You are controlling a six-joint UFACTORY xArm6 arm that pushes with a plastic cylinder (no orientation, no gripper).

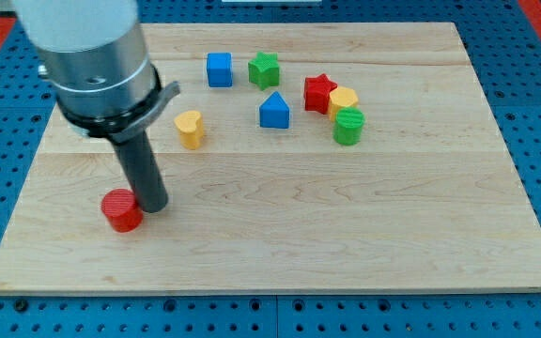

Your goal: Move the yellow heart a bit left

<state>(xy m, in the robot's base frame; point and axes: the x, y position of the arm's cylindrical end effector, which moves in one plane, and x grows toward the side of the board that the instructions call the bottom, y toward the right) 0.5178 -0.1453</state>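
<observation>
yellow heart [189, 129] lies flat, upper-left board area.

You find no writing, label, brand, number or sign to read anywhere in this view: nothing legible stands on the coloured blocks, on the wooden board, on the arm or on the blue surface around the board.

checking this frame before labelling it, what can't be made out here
- Camera view: the upper arm is cut off by the view's top edge.
- My tip sits right beside the red round block; true contact cannot be told.
- The yellow hexagonal block is partly hidden by the green round block and crowds the red star block.
- The yellow heart block is fully visible.
</observation>
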